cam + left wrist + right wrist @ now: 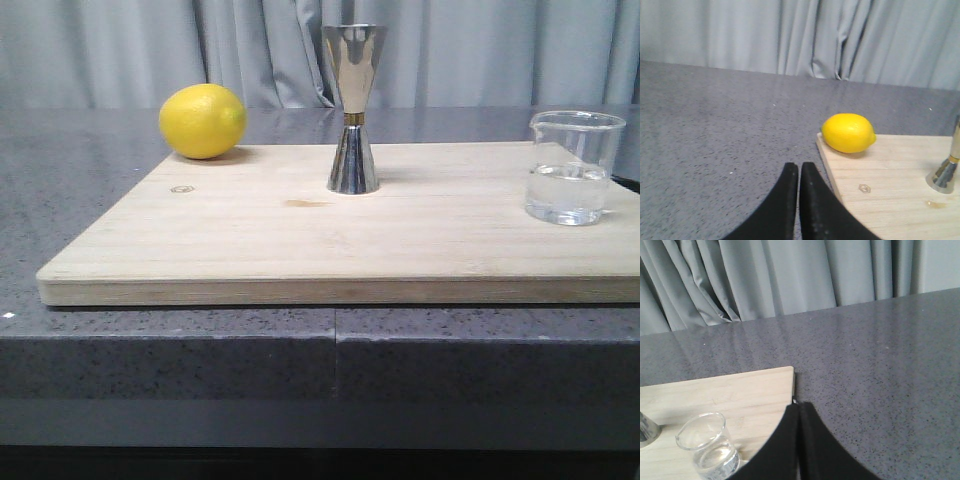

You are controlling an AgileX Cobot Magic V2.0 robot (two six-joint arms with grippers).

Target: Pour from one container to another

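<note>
Upright, small clear glass beaker [572, 167] part-filled with clear liquid, board's [250, 240] right end, steel jigger [353, 108] mid-board, gold waist band, left hand [799, 172] and right hand [800, 412] both pressed together, empty.

Left pincer [799, 172]: two matte black fingers [782, 210], each a curved blade, wide at the base and narrowing to a rounded tip.
Left finger surface: finely grained, rubber-like; no screws, cables or markings show.
Right pincer [799, 410]: the same pair of black curved fingers [777, 450], smooth and dull, tapering to a point.
Arms: not seen in the front view; only the finger ends show in each wrist view.
</note>
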